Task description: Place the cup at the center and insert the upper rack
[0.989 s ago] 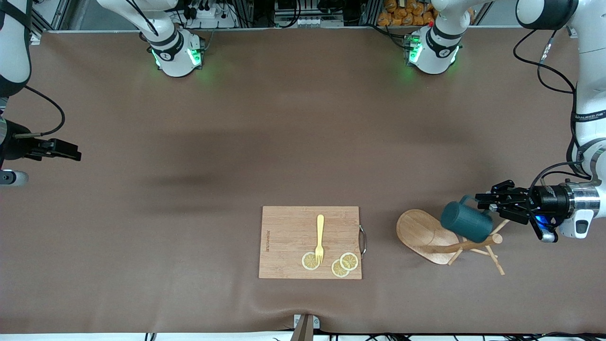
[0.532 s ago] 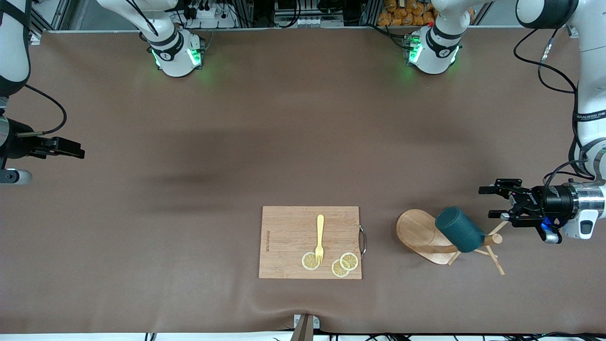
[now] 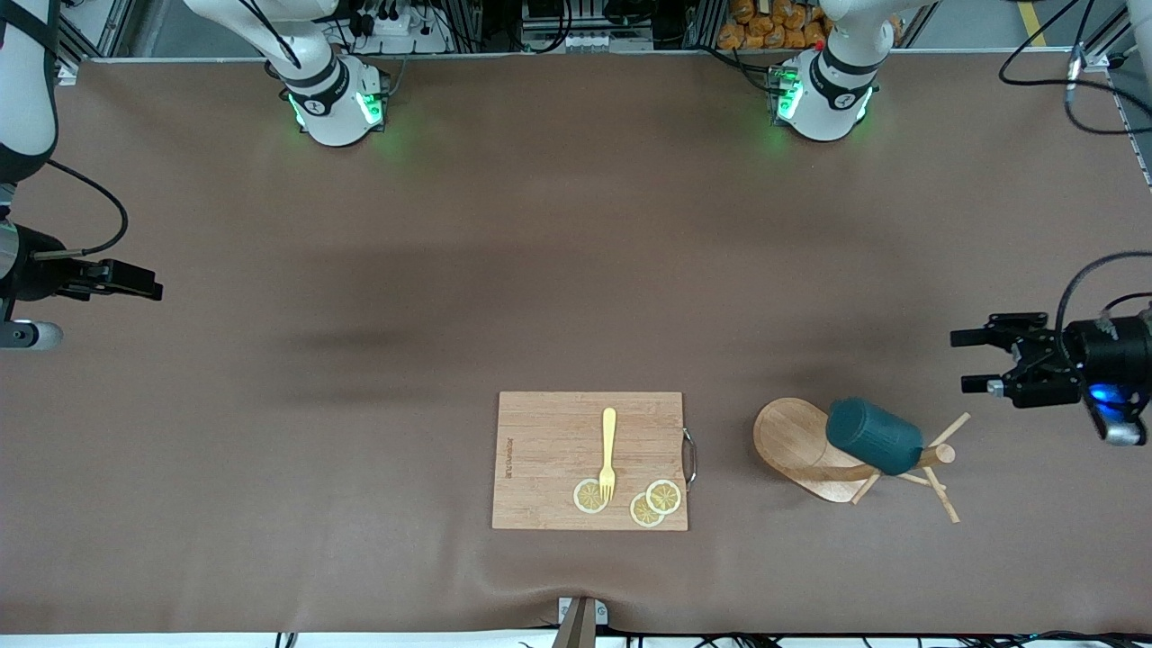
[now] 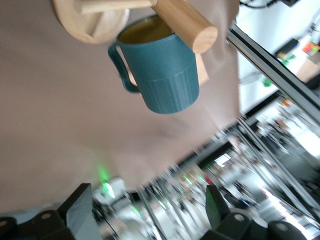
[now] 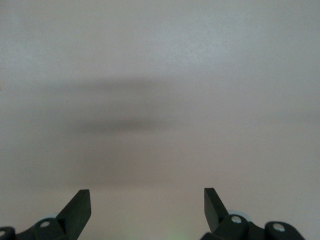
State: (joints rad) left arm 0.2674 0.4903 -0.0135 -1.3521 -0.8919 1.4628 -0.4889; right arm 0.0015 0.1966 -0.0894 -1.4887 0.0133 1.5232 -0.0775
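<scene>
Teal cup hangs on standing rack. Left pincer wide, empty, at cup's 2 o'clock. Right pincer wide, waiting over bare surface.

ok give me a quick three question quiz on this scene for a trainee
1. True or false: the left pincer is shut on the cup.
2. Multiple choice: the cup is on A) the cutting board, B) the upper rack, which stands upright, C) bare table.
3. Fill in: the yellow fork lies on the cutting board with its tines on a ____ slice.

Key
1. False: it is open, up in the air toward the left arm's end of the table, apart from the cup. The right pincer is open too, waiting at the right arm's end.
2. B
3. lemon
</scene>
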